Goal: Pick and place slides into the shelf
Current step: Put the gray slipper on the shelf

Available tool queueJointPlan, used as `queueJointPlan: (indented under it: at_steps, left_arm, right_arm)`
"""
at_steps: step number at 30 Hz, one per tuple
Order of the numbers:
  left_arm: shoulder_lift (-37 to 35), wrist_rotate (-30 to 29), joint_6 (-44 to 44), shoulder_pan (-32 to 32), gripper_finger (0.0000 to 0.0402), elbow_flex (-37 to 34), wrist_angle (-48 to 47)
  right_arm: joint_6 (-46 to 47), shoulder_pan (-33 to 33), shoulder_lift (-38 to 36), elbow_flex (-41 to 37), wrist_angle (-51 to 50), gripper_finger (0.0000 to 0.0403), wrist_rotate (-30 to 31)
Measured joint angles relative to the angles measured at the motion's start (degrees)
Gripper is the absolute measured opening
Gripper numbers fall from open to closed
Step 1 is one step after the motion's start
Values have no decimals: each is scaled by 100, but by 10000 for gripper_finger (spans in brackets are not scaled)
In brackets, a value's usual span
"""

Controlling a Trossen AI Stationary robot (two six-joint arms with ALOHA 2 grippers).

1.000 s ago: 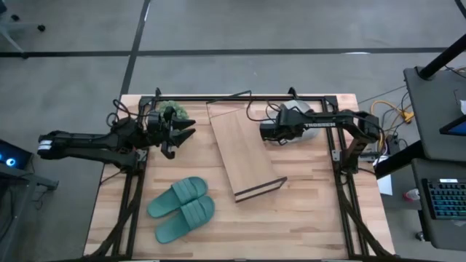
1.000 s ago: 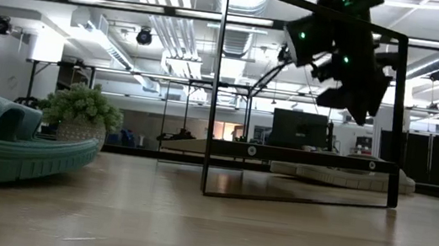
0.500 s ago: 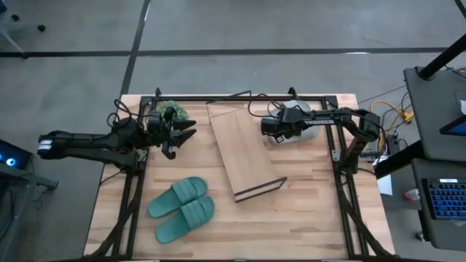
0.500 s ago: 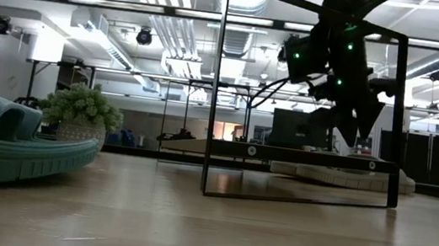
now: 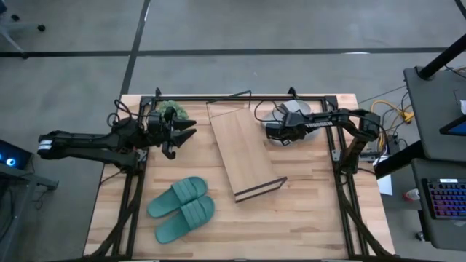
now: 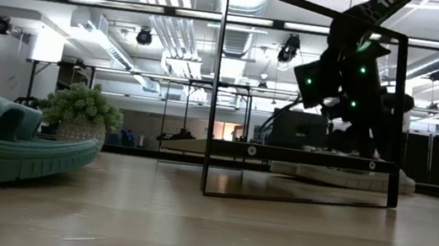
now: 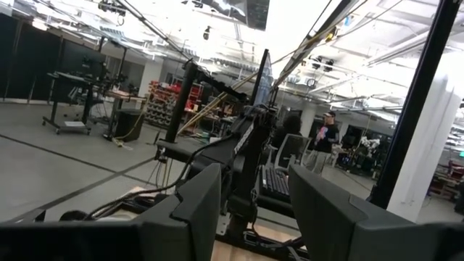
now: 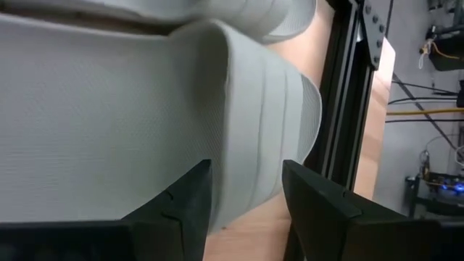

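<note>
The light grey slides (image 5: 295, 110) lie at the surface's far right corner, right of the shelf (image 5: 244, 149) that lies slantwise across the surface's (image 5: 306, 211) middle. The right gripper (image 5: 272, 131) is down over them, jaws parted around a grey strap (image 8: 261, 138), not yet closed. The 2 teal slides (image 5: 182, 209) lie near the front left. The left gripper (image 5: 188, 130) hovers beside the plant (image 5: 173, 111), jaws apart, empty.

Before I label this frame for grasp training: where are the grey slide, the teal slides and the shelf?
grey slide (image 8: 145, 109), right wrist view, ribbed strap.
teal slides (image 5: 182, 209), high view, between straps.
shelf (image 5: 244, 149), high view, bare board middle.
</note>
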Motion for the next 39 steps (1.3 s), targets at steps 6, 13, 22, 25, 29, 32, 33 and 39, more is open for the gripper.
queueJointPlan:
  at_steps: [6, 13, 22, 25, 29, 32, 33, 39]
  left_arm:
    - [7, 0, -2, 0, 148, 0, -2]
    - [1, 0, -2, -1, 148, -2, 0]
    - [2, -2, -4, 0, 148, -2, 4]
    - [5, 0, -4, -1, 148, -1, 7]
    - [6, -2, -4, 0, 148, -2, 8]
    - [4, -1, -4, -2, 148, -2, 3]
    - [6, 0, -4, -2, 148, -2, 6]
    - [10, -2, -4, 0, 148, -2, 4]
  right_arm:
    - [3, -2, 1, -123, 25, 151, 9]
    - [-20, -38, 1, -92, 18, 120, 118]
    - [-445, -72, 1, -88, 12, 16, -93]
    - [-447, -72, 1, -87, -2, 12, -113]
    - [-436, -72, 1, -13, -232, 10, -183]
    - [-375, -72, 1, 136, -571, 10, -212]
    - [-338, -72, -2, 186, -657, 10, -209]
    - [-269, -64, -107, 557, -959, 9, -222]
